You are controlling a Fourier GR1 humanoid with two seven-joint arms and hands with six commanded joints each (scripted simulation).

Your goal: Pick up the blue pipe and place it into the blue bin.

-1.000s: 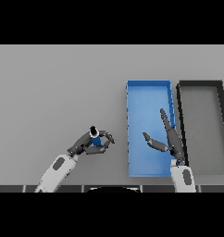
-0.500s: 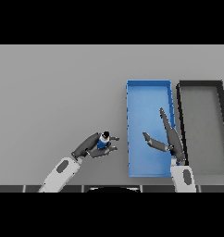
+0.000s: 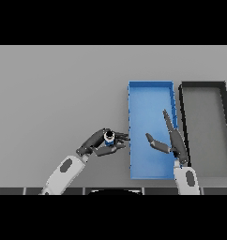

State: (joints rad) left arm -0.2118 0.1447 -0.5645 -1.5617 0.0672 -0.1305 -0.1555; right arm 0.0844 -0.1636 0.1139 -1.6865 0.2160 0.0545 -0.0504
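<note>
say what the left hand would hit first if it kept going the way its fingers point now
Probably the near wall of the blue bin: the left hand, curled round the blue pipe, points toward it. Height is unclear, so it may pass over.

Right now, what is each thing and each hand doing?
blue pipe: held in the left hand, just left of the blue bin, not in it yet.
left hand: curled round the pipe.
right hand: open, over the blue bin.
blue bin: holds nothing.
black bin: holds nothing.
</note>
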